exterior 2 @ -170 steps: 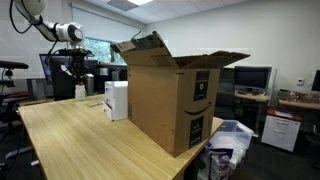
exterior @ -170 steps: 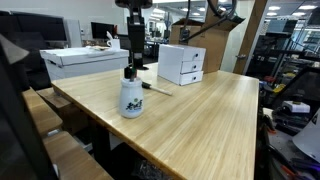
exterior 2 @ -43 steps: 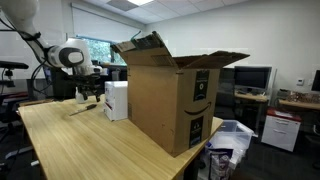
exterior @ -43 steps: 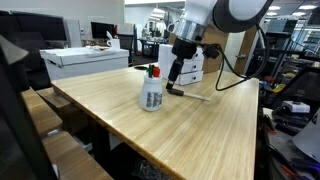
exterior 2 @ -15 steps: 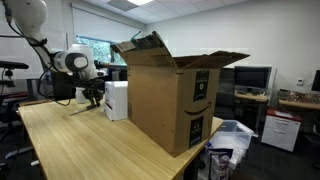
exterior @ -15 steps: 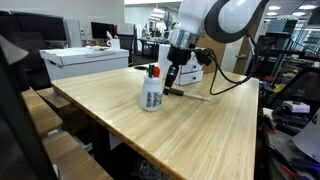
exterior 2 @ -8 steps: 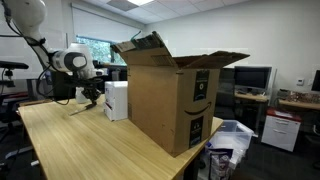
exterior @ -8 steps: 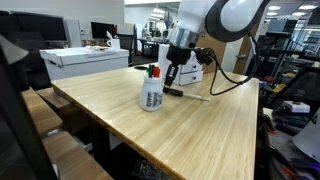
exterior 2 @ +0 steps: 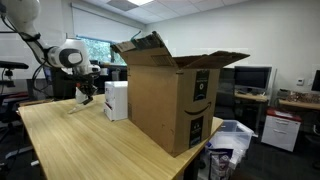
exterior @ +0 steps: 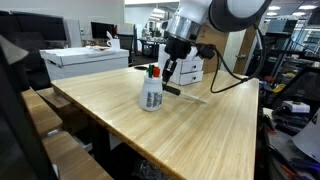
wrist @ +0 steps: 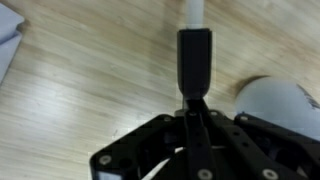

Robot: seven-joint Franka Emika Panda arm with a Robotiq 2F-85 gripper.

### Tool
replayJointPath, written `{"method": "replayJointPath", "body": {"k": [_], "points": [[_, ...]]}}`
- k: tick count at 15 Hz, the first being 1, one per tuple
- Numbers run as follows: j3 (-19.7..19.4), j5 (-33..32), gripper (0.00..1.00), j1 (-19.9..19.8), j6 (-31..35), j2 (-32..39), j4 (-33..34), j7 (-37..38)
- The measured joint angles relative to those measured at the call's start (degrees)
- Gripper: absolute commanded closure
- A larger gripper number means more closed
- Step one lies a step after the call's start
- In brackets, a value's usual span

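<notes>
My gripper (exterior: 170, 77) hangs over the wooden table (exterior: 210, 125), just right of a white cup (exterior: 151, 97) that holds coloured markers (exterior: 153, 71). In the wrist view the jaws (wrist: 195, 118) are closed on the black end of a black-and-white marker (wrist: 194, 50), whose white end points away over the wood. The cup's white rim (wrist: 275, 105) shows at the right. In an exterior view the marker (exterior: 190, 93) slants low over the table below the gripper. The gripper also shows in an exterior view (exterior 2: 86, 94), far left.
A white drawer unit (exterior: 188, 62) stands right behind the gripper and also shows beside it (exterior 2: 116, 99). A large open cardboard box (exterior 2: 170, 95) stands further along the table. A flat white box (exterior: 85, 62) lies at the back. The table's front edge is some way from the cup.
The gripper has come down and closed on the marker's black end. The cup has moved.
</notes>
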Motion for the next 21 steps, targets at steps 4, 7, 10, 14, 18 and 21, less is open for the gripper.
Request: {"method": "replayJointPath", "body": {"k": [4, 7, 10, 14, 18, 21], "points": [[1.29, 4.07, 0.98, 0.08, 0.05, -3.01, 0.31, -0.03], [1.46, 5.83, 0.98, 0.16, 1.27, -5.28, 0.33, -0.03], [1.43, 6.82, 0.98, 0.18, 2.86, -6.71, 0.26, -0.03], [1.28, 8.4, 0.97, 0.42, 2.91, -8.73, 0.24, -0.03], [0.88, 8.59, 0.98, 0.65, 2.87, -11.85, 0.2, -0.02], [0.87, 8.59, 0.97, 1.22, 3.97, -14.37, 0.19, -0.02]]}}
